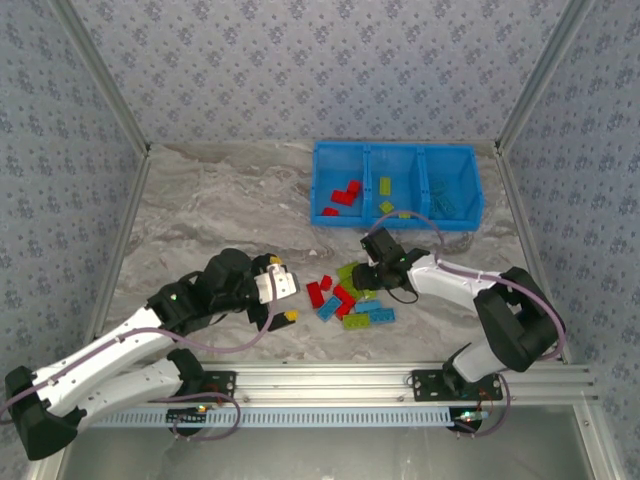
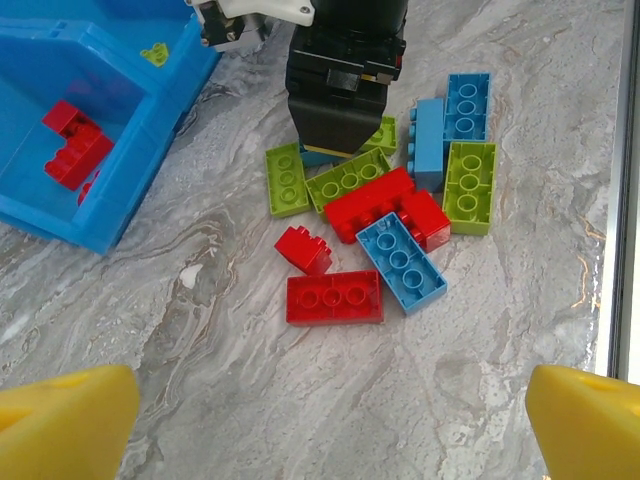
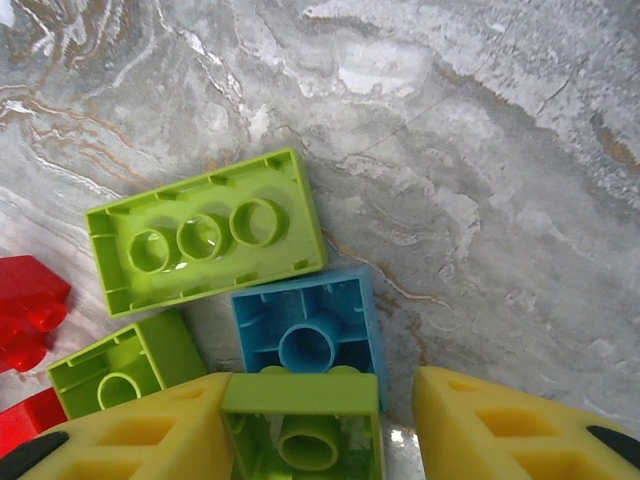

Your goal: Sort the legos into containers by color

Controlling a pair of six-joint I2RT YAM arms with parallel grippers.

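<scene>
Holding the right pincer (image 1: pixel 365 282) down on the loose pile of legos (image 1: pixel 350 298) near the middle of the grey marbled surface (image 1: pixel 220 200). Bracketing a small lime green brick (image 3: pixel 300 395) with its yellow fingers (image 3: pixel 130 445), partly open: touching the brick on one side, leaving a narrow gap on the other, so not clamping it. Crowding that brick, in the right wrist view, against an upturned light blue brick (image 3: pixel 310 335), with a long upturned lime brick (image 3: pixel 205 230) just beyond and a red brick (image 3: pixel 25 310) at the left edge. Hovering the left pincer (image 1: pixel 284 290) just left of the pile, gaping wide and gripping nothing, its yellow fingertips (image 2: pixel 65 420) sitting in the lower corners of the left wrist view. Looking from there across a flat red brick (image 2: pixel 335 298), a long light blue brick (image 2: pixel 400 262) and a lime brick (image 2: pixel 469 185), all lying close together, some touching. Placing the blue bin (image 1: pixel 400 220) at the back of the surface, a little right of centre, just beyond the pile. Showing red pieces (image 1: pixel 345 193) in its left compartment and lime pieces (image 1: pixel 385 187) in the middle one; making out the contents of the right compartment (image 1: pixel 450 170) too poorly to tell.
</scene>
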